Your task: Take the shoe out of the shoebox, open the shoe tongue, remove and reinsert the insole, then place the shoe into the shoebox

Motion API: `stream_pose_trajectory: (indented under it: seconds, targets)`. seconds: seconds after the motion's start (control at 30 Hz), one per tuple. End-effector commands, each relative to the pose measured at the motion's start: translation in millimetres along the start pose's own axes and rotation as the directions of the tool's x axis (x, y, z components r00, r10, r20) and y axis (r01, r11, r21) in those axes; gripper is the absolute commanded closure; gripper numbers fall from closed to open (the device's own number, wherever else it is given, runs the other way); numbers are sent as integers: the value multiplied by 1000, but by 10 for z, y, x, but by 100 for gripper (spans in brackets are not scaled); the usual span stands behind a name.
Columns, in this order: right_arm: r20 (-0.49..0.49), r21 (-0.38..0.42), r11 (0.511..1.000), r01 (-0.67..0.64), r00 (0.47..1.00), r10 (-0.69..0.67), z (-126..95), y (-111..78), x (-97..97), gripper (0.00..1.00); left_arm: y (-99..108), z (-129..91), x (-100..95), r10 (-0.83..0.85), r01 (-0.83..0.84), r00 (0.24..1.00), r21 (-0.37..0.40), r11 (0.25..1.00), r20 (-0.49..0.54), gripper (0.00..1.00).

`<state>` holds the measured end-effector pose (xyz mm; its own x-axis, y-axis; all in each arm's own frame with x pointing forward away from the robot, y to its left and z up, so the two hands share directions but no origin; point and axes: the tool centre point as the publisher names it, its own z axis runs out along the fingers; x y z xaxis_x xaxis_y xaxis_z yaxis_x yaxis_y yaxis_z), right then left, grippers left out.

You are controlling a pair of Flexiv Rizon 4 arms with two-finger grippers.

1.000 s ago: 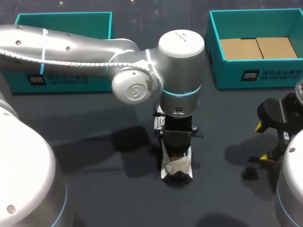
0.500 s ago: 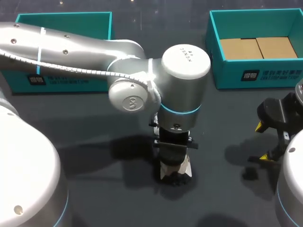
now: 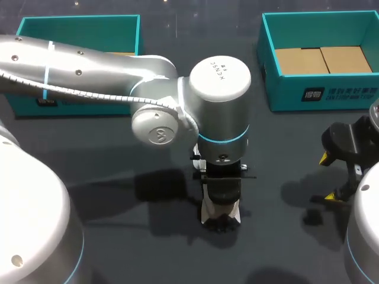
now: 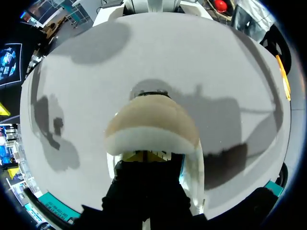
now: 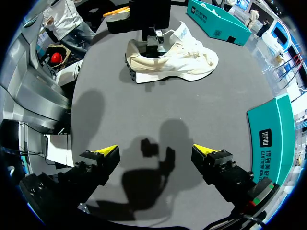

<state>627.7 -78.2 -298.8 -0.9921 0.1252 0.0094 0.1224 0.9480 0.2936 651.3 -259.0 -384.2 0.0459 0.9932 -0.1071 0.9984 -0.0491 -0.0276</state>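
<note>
The white shoe (image 3: 220, 216) stands on the bench (image 3: 284, 154) at lower centre, my left pincer (image 5: 154, 40) in its opening; its grip I cannot tell. My right pincer (image 5: 156, 152) hangs spread, lower right

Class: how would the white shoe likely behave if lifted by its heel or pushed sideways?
The shoe probably feels light: soft fabric over a foam-looking sole. Its upper would likely flex when lifted. Standing flat on a wide sole on the table, it should slide rather than tip.
</note>
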Motion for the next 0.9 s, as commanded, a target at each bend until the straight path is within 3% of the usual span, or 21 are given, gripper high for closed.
stream_pose_trajectory:
  seconds: [0.03,0.2,0.33,0.43,0.7,0.9]
  targets:
    - [4,1,1000,1,1000,-1,-5,-7,25,0,-77,-238,131,23,-24,997,23,999,71,100]
    - [4,1,1000,1,1000,-1,-5,-7,25,0,-107,-37,68,28,-30,999,60,998,34,100]
    - [4,1,1000,1,1000,-1,-5,-7,25,0,-8,137,48,-19,18,999,27,999,30,100]
    - [4,1,1000,1,1000,-1,-5,-7,25,0,42,149,70,-29,29,999,3,1000,27,100]
    - [4,1,1000,1,1000,-1,-5,-7,25,0,73,-221,132,-29,33,995,-42,999,96,100]
    - [4,1,1000,1,1000,-1,-5,-7,25,0,75,-609,133,-19,38,989,-135,990,145,100]
